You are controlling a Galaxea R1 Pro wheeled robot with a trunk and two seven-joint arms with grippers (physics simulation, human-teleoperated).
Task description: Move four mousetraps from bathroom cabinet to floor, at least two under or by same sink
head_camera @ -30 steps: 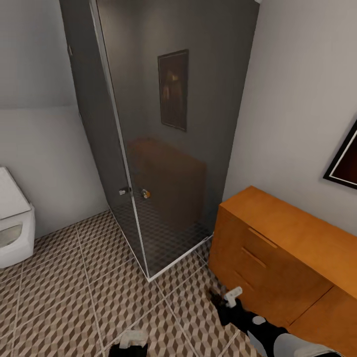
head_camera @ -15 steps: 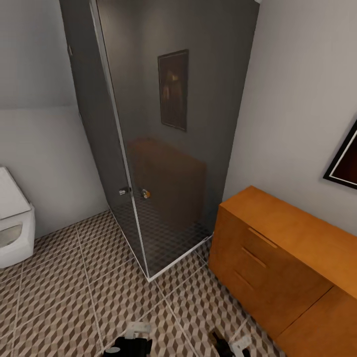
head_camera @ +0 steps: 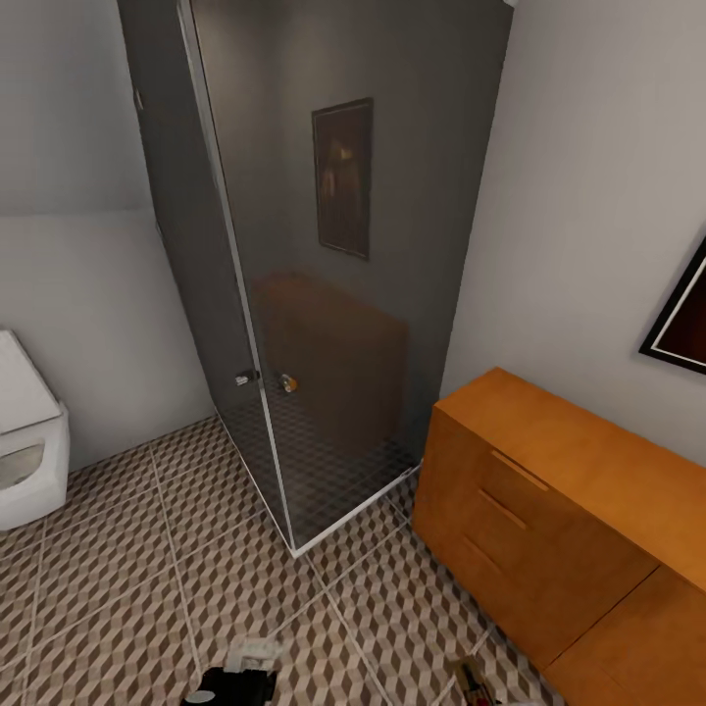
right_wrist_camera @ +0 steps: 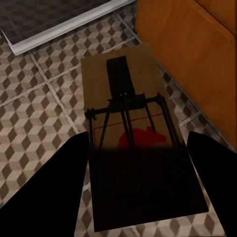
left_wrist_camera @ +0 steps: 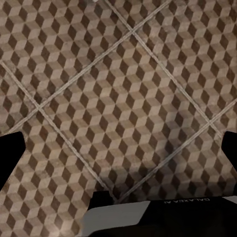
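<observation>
A mousetrap (right_wrist_camera: 143, 74), a brown wooden slab with a dark metal spring and a red mark, is held flat above the bathroom floor (right_wrist_camera: 44, 108). My right gripper (right_wrist_camera: 138, 140) is shut on it, with one dark finger on each long side. In the head view the mousetrap (head_camera: 469, 679) peeks in at the bottom edge, just in front of the orange-brown cabinet (head_camera: 549, 510). The cabinet's drawers look closed. My left gripper (head_camera: 243, 669) hangs low over the cube-pattern tiles (left_wrist_camera: 118, 98), open with nothing between its fingers. The bathroom sink is out of view.
A glass shower enclosure (head_camera: 324, 294) with a white base edge (right_wrist_camera: 59, 34) fills the corner left of the cabinet. A white toilet (head_camera: 25, 451) stands at the far left. A dark framed picture (head_camera: 681, 314) hangs above the cabinet. Patterned floor stretches between the toilet and the cabinet.
My right arm has drawn back from the cabinet's front toward the bottom edge of the head view, carrying the mousetrap. The left gripper has shifted slightly left. The camera has not moved.
</observation>
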